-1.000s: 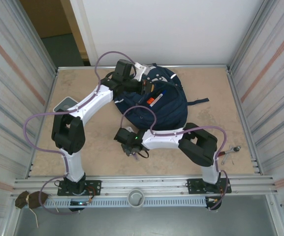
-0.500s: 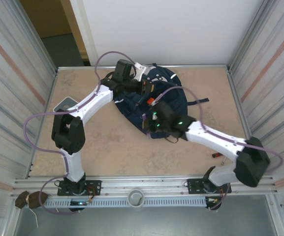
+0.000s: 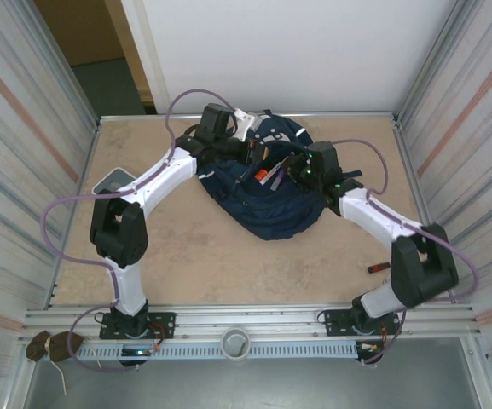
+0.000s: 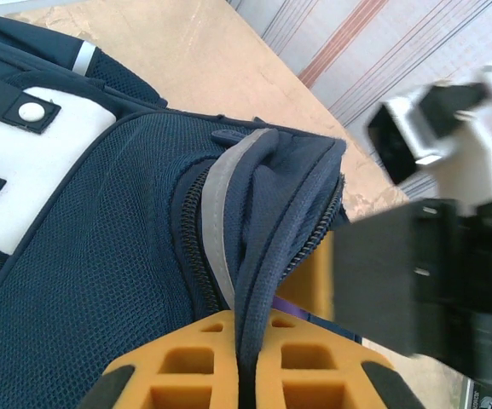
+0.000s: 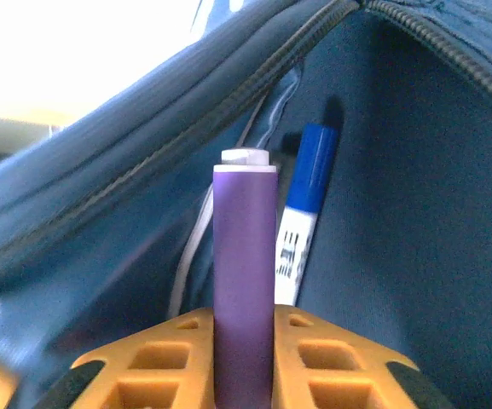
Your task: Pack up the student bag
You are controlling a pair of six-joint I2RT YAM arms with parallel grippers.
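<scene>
The student bag [image 3: 267, 200] lies at the back middle of the table, its top pocket unzipped. My left gripper [image 3: 247, 153] is shut on the bag's zip edge; in the left wrist view its orange fingers [image 4: 186, 366] pinch the navy fabric fold [image 4: 258, 256] and hold the pocket open. My right gripper [image 3: 292, 167] is at that opening from the right. In the right wrist view it [image 5: 244, 322] is shut on a purple marker [image 5: 244, 247] that points into the bag's inside [image 5: 416, 221]. A blue-capped marker [image 5: 303, 213] stands in the pocket just behind it.
An orange-red item [image 3: 263, 175] shows in the bag's opening. A grey flat device [image 3: 113, 181] lies at the table's left edge and a small red pen [image 3: 377, 267] near the right edge. Pale striped walls [image 3: 24, 170] close in both sides.
My right arm swung from the front middle of the table up to the bag's opening, carrying the purple marker. The left gripper kept its grip on the zip edge.
</scene>
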